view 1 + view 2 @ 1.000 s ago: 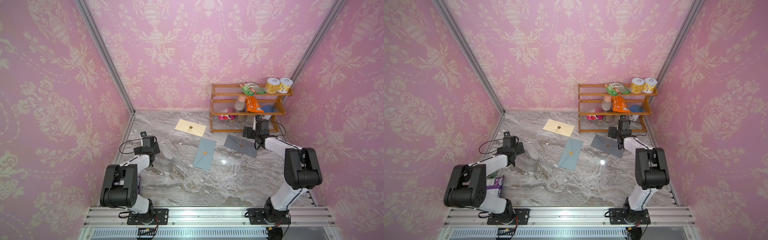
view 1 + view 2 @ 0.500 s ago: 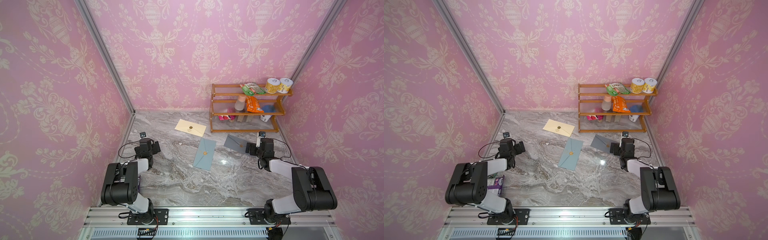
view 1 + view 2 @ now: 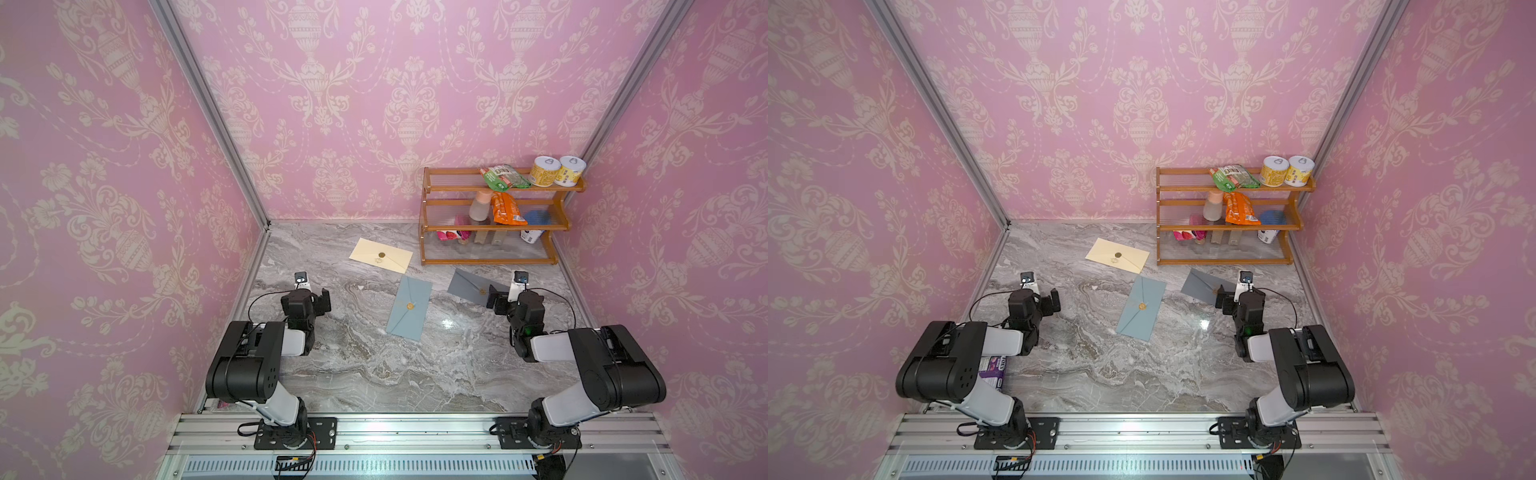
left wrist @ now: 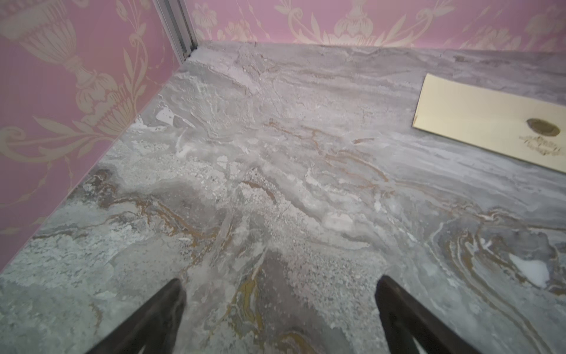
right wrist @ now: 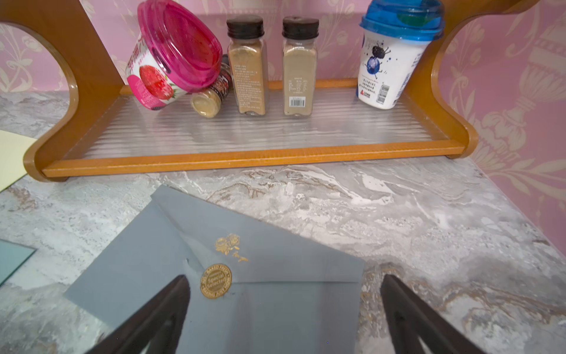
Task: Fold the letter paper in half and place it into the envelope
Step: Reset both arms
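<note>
Three sealed envelopes with gold stickers lie on the marble table: a cream envelope (image 3: 381,255) (image 4: 490,135) at the back, a light blue envelope (image 3: 408,307) (image 3: 1142,307) in the middle, and a grey-blue envelope (image 3: 471,286) (image 5: 245,275) to the right. No letter paper shows in any view. My right gripper (image 3: 498,300) (image 5: 283,279) hovers open over the near end of the grey-blue envelope and holds nothing. At the left, my left gripper (image 3: 318,300) (image 4: 280,285) stands open over bare marble, apart from the envelopes.
A wooden three-tier rack (image 3: 490,262) stands at the back right with cans, snack bags, spice jars (image 5: 248,64) and cups. A purple box (image 3: 994,368) lies under the left arm. Pink walls close in on three sides.
The right arm has drawn back toward the front rail. The right gripper moved from beside the rack to the grey-blue envelope's near end. Both grippers stayed open.
</note>
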You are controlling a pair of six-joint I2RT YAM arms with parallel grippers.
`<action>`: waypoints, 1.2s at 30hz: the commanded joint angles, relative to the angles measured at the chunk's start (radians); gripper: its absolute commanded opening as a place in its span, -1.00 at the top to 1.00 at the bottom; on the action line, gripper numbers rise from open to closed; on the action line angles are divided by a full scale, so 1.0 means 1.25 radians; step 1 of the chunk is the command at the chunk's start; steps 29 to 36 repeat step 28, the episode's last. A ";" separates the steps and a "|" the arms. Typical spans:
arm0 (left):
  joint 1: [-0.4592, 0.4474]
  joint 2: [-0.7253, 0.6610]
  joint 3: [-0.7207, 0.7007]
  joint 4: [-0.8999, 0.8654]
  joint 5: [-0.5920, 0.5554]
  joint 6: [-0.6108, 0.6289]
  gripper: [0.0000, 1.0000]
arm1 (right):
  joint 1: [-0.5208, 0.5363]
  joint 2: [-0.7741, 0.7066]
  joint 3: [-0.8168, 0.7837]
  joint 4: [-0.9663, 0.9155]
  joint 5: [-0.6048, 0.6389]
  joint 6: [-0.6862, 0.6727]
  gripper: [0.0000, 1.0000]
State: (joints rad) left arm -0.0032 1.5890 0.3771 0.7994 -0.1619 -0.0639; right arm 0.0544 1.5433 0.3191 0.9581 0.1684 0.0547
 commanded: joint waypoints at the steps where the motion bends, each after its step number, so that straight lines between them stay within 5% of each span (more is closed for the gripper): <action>1: 0.007 0.003 0.005 0.052 0.026 0.033 -0.99 | -0.001 0.003 0.016 0.036 0.003 -0.006 -0.99; 10: 0.013 -0.007 0.011 0.029 0.038 0.029 -0.99 | -0.001 0.002 0.013 0.044 -0.006 -0.010 -0.99; 14: 0.014 -0.006 0.011 0.031 0.039 0.029 -0.99 | -0.004 0.002 0.010 0.046 -0.114 -0.044 -0.99; 36: 0.015 -0.006 0.011 0.030 0.041 0.029 -0.99 | -0.022 0.001 0.029 0.008 -0.111 -0.020 -1.00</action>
